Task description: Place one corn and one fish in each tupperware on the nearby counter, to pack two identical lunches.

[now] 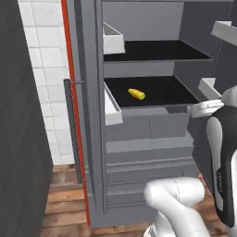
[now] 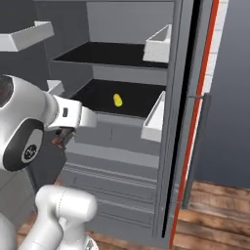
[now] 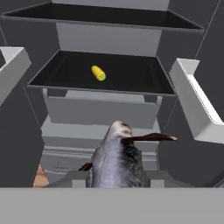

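Note:
A dark grey fish (image 3: 118,153) pokes up head-first between my gripper's fingers in the hand view, and the gripper (image 3: 117,178) is shut on it. In the right base view the gripper (image 2: 59,139) hangs low at the left, in front of the open fridge's drawers. One yellowish corn (image 1: 136,94) with a green tip lies on the black middle shelf (image 1: 162,99), well beyond and above the gripper. The same corn (image 3: 98,73) shows in the hand view and in the right base view (image 2: 117,100). The tupperware and the counter are out of view.
The fridge stands open, with an upper black shelf (image 1: 152,51) and grey drawers (image 1: 148,152) below. White door bins (image 3: 197,105) flank the opening on both sides. The door's edge and its handle (image 1: 71,129) stand at the left, over a wooden floor (image 2: 215,210).

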